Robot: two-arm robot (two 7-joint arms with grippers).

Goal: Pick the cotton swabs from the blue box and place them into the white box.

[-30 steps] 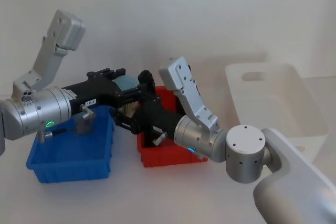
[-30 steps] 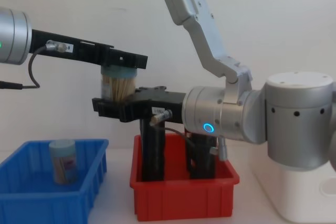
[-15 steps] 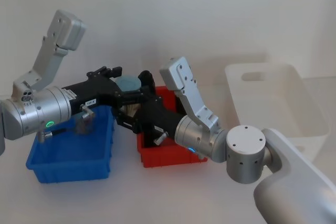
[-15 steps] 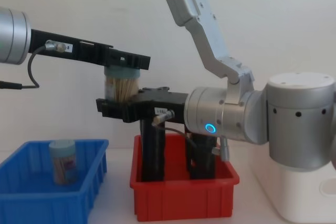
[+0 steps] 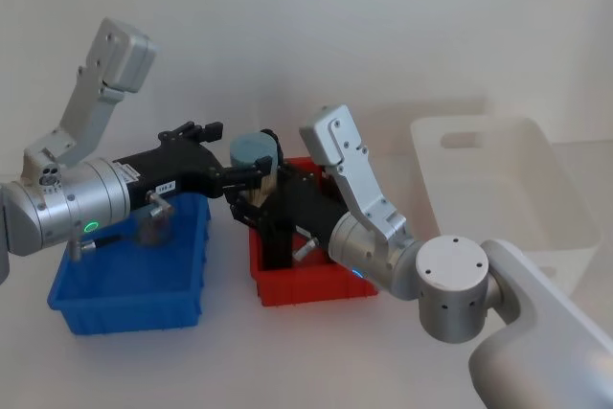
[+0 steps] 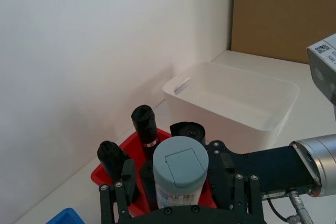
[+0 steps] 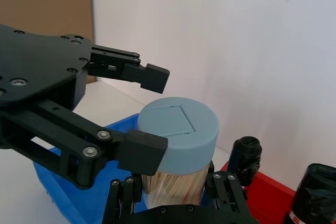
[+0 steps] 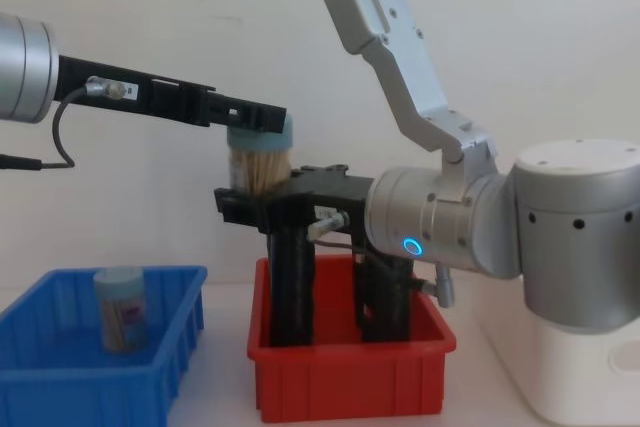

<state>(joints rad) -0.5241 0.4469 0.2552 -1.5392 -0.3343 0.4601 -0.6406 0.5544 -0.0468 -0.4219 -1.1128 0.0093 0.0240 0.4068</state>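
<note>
A small clear cylindrical jar of cotton swabs [image 8: 258, 165], capped with a pale blue-grey lid, hangs in the air roughly over the left edge of the red plastic bin [image 8: 350, 382]; the right gripper [image 8: 250, 209] is clamped round its lower body, just above the black upright blocks [image 8: 290, 277] in that bin; the left gripper [image 8: 262, 117] sits at lid height with its fingers spread, one clearly off the lid; it looks to me like a hand-over, the right arm now carrying. A second jar [image 8: 120, 307] stands upright in the low bright blue plastic box [image 8: 100, 392]; the large white plastic tub [image 5: 498, 179] waits well off to the right, so I'd say neither jar is delivered yet.
</note>
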